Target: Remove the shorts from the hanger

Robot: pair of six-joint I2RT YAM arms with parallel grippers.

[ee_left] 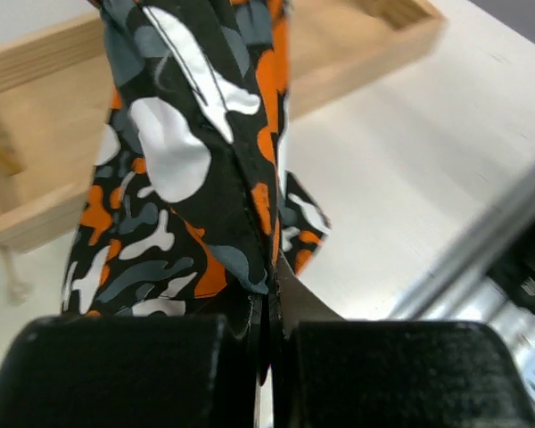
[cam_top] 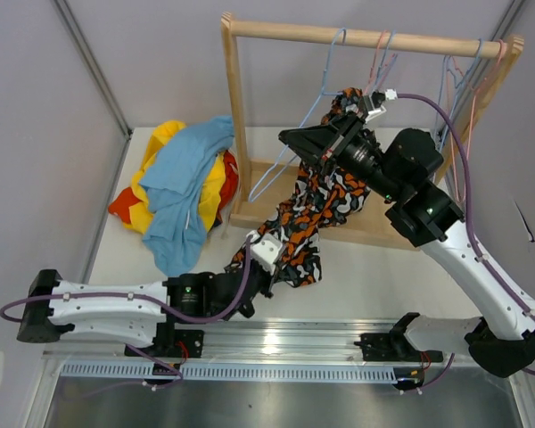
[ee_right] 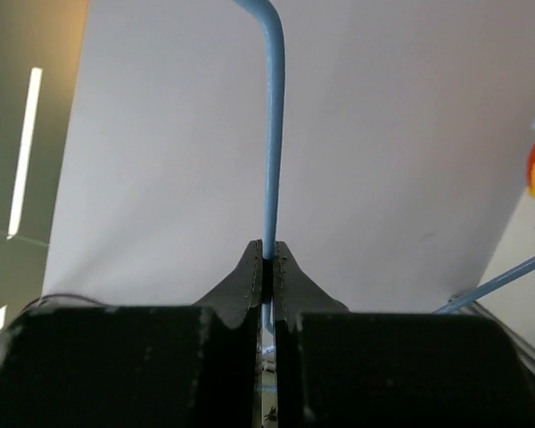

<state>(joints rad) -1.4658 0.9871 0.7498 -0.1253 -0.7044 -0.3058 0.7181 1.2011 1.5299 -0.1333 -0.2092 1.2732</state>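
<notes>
Left claw (ee_left: 269, 308) clamped on the blotch-print shorts (ee_left: 187, 160), right claw (ee_right: 267, 260) clamped on the blue hanger (ee_right: 275, 134): snagged fabric could drag the wooden rack (cam_top: 236, 107) over.

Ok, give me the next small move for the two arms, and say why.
Probably the left hand should pull the blotch-print shorts down and toward the near edge while the right hand holds the blue hanger steady. The left is shut on the shorts' lower edge, the right on the hanger wire, and their top hangs bunched at the hanger.
</notes>
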